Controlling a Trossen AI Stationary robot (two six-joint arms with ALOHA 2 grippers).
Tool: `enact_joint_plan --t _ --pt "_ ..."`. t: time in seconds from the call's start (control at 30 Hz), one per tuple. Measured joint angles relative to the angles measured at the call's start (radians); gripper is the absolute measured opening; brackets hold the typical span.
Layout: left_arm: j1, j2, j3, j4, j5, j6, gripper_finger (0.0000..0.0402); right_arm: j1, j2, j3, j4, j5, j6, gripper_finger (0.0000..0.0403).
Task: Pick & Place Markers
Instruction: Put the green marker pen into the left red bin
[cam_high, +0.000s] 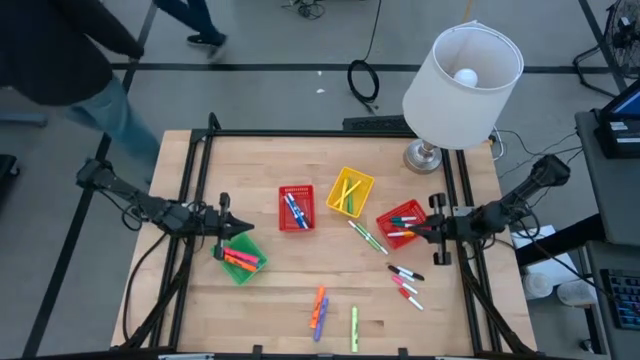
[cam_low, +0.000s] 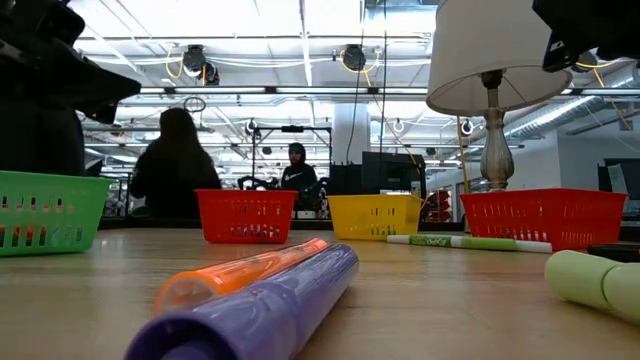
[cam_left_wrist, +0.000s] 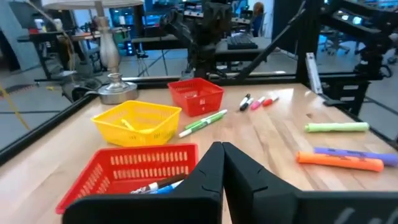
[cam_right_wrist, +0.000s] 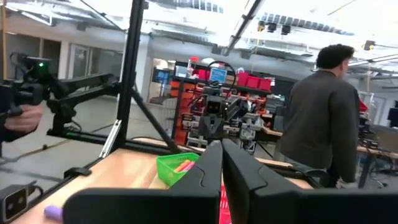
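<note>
2 end effectors, left end effector (cam_high: 240, 226) over the green basket (cam_high: 241, 259) and right end effector (cam_high: 417, 227) over a red basket (cam_high: 403, 224), both clenched empty, probably post-drop; loose markers (cam_high: 404, 281) remain on the worktop (cam_high: 280, 300).

Lamp (cam_high: 462, 75) overhangs back-right corner; front-left tabletop (cam_high: 270, 310) bare.
</note>
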Motion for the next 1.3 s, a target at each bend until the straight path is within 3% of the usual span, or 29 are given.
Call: enact_joint_plan --t 0.13,0.3,0.57,0.77,0.87,1.13,1.3 --pt "0.004 0.000 0.000 0.006 0.014 -0.014 0.0008 -0.004 0.119 0.064 -0.007 0.000 0.024 0.0000" --pt "0.004 0.000 0.000 0.007 0.001 -0.027 0.0019 -0.003 0.394 0.268 -0.136 0.044 0.151 0.0000" --pt "0.004 0.002 0.000 0.007 -0.002 -0.029 0.0020 -0.053 0.944 0.787 -0.721 0.104 0.478 0.0000" --pt "0.004 0.001 0.000 0.022 -0.002 -0.029 0.0021 -0.170 1.257 1.152 -1.194 -0.084 0.649 0.0000" --pt "0.004 0.001 0.000 0.028 -0.002 -0.031 0.0021 -0.206 1.350 1.234 -1.305 -0.111 0.668 0.0000" --pt "0.004 0.001 0.000 0.049 -0.002 -0.074 0.0021 -0.313 1.399 1.250 -1.282 -0.214 0.772 0.0005" --pt "0.004 0.002 0.000 0.051 -0.002 -0.080 0.0021 -0.359 1.420 1.250 -1.278 -0.269 0.777 0.0036"
